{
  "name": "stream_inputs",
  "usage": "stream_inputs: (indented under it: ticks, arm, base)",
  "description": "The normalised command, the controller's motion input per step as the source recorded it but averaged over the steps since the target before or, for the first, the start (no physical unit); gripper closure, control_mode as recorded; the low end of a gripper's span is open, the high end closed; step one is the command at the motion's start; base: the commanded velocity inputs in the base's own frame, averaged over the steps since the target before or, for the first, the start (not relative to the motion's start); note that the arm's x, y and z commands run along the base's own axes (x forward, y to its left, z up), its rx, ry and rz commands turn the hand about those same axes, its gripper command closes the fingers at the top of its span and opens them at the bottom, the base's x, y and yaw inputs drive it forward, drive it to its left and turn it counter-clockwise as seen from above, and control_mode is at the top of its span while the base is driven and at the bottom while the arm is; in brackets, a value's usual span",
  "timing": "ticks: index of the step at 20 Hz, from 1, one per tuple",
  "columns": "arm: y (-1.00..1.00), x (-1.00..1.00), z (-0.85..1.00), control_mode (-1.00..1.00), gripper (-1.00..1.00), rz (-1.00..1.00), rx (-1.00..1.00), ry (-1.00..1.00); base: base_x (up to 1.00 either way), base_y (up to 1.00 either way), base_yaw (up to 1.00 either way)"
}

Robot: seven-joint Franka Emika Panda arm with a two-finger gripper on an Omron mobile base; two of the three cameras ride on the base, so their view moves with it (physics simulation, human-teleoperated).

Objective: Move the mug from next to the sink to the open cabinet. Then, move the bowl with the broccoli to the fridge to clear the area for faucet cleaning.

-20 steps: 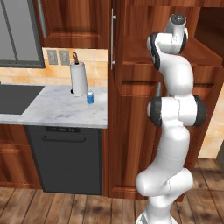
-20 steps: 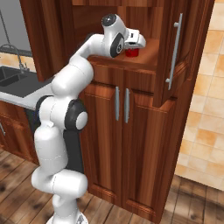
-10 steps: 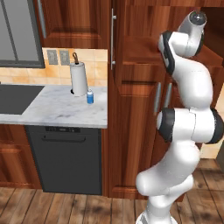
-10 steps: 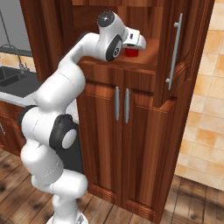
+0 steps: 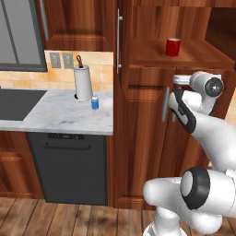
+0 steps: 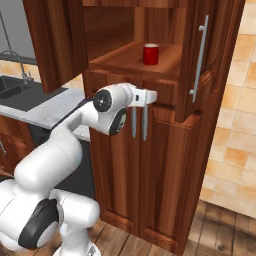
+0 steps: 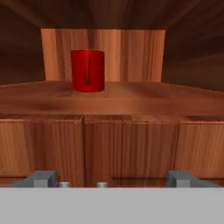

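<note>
While the gripper (image 6: 150, 96) sits wide open and empty below the shelf, mug (image 7: 88, 70), red, stands upright in cabinet (image 6: 200, 150) recess, 11 o'clock in hand view.

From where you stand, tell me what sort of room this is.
A home kitchen, rendered. A marble counter carries a paper towel roll, with a dark dishwasher beneath. A sink with a gooseneck faucet sits beside it, and a red mug stands in the open wooden cabinet.

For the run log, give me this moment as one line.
mug: upright on cabinet shelf, released | gripper: open, empty, below and in front of shelf | phase: mug placed; bowl step pending
</note>
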Motion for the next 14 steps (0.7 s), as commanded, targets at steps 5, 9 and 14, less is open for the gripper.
stream_inputs:
  ticks: [5,9,14]
  arm:
    - [0.32,-1.00,-1.00,-1.00,-1.00,-0.02,-0.17,-0.16]
    - [0.26,-1.00,-0.59,-1.00,-1.00,-0.04,-0.04,-0.32]
    - [0.15,-0.80,0.37,-1.00,-1.00,-0.07,-0.06,-0.51]
  base:
    - [0.00,0.00,0.00]
    - [0.00,0.00,0.00]
    - [0.00,0.00,0.00]
